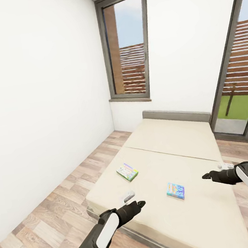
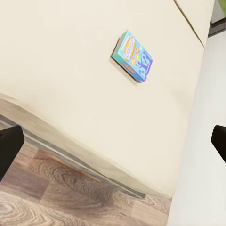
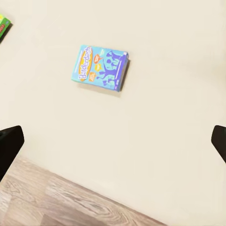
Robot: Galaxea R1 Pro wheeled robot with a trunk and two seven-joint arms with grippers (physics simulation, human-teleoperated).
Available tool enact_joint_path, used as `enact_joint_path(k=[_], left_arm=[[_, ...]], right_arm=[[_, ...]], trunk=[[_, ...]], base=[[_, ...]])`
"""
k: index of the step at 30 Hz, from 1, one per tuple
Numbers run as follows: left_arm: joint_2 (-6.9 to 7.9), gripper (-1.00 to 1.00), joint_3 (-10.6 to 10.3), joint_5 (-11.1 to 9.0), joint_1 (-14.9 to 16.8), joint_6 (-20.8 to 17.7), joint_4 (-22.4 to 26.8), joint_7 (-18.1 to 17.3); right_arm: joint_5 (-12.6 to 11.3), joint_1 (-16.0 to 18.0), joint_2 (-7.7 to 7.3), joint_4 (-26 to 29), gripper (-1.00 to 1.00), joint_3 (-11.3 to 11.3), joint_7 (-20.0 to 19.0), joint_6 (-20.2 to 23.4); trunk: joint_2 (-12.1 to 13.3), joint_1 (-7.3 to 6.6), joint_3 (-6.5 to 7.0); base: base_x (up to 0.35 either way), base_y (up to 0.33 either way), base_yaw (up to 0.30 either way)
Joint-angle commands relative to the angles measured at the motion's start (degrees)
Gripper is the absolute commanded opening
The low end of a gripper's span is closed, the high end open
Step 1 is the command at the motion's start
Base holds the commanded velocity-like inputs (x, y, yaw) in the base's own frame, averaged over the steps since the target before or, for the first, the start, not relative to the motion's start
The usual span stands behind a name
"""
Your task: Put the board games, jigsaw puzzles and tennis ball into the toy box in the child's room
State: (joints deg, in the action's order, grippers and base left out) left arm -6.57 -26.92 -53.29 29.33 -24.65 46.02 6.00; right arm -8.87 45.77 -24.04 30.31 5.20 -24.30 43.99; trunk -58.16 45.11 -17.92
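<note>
From my head camera, the bed (image 1: 171, 149) stretches ahead with its beige cover and grey headboard (image 1: 176, 115) under a tall window (image 1: 128, 44). Two board games lie flat on it, well apart: a green-edged box (image 1: 127, 172) nearer the left side and a blue box (image 1: 175, 190) toward the middle. My left claw (image 1: 140, 204) hovers over the bed's near corner, and my right claw (image 1: 205, 176) hangs above the bed's right side; neither holds anything.

My left wrist camera shows the blue box (image 2: 132, 56) on the cover, past the bed's edge and the wood floor (image 2: 56, 197). My dark fingertips (image 2: 9, 148) sit wide apart at the frame's sides.

My right wrist camera looks down on that blue box (image 3: 100, 67), with the green-edged box (image 3: 4, 26) just peeking in. These fingertips (image 3: 9, 146) also stand wide apart, empty.
</note>
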Motion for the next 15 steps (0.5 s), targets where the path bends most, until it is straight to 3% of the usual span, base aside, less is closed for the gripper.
enact_joint_path(k=[1,15], left_arm=[[0.02,1.00,-0.12,-0.61,0.04,-0.12,0.11,0.54],[0.12,1.00,-0.19,-0.54,-0.05,0.73,-0.01,1.08]], right_arm=[[-0.26,0.03,0.01,0.05,1.00,0.17,0.01,0.38],[-0.27,-0.14,0.39,0.58,1.00,-0.06,-0.12,0.56]], trunk=[[-0.05,0.01,-0.10],[-0.05,0.01,-0.18]], base=[[0.000,-0.010,-0.036],[0.000,-0.153,-0.011]])
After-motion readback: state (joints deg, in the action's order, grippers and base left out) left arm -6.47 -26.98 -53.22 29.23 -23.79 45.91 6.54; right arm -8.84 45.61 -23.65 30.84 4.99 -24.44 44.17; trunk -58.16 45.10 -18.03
